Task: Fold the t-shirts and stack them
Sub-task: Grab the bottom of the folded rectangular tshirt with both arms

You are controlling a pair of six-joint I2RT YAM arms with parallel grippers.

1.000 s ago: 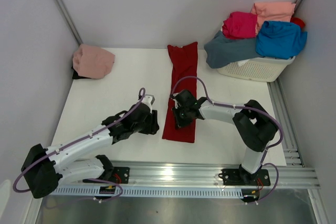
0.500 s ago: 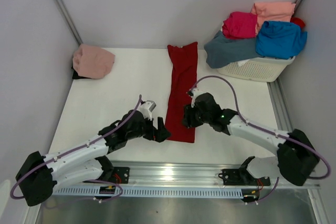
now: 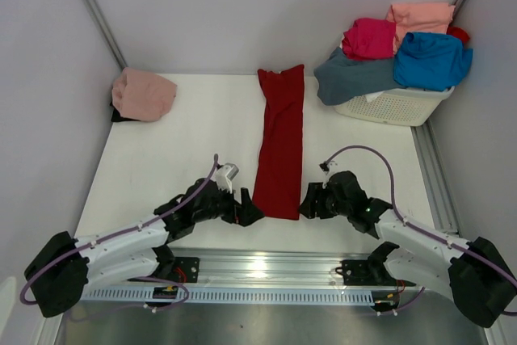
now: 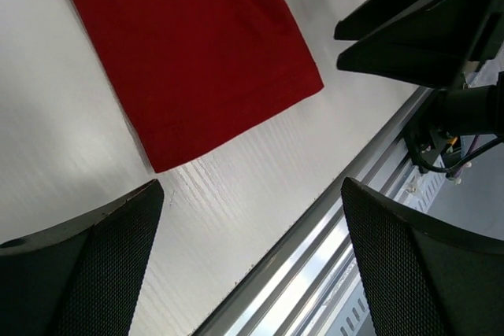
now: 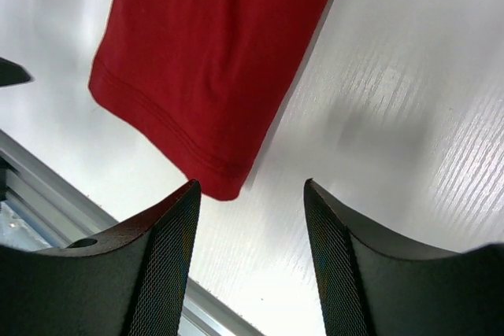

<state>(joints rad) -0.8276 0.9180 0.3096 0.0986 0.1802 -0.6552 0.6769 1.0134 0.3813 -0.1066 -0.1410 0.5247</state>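
White table [image 3: 161,151]: one red shirt [image 3: 280,139] lay flat as a long strip down its middle. My left gripper [image 3: 249,211] and right gripper [image 3: 309,204] stood spread and empty, one beside each near hem corner, likely so I could lift both corners together for the next fold.

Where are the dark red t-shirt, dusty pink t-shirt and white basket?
dark red t-shirt [image 3: 280,147], top view, middle of the strip.
dusty pink t-shirt [image 3: 143,94], top view, bundle's centre.
white basket [image 3: 396,107], top view, front wall.
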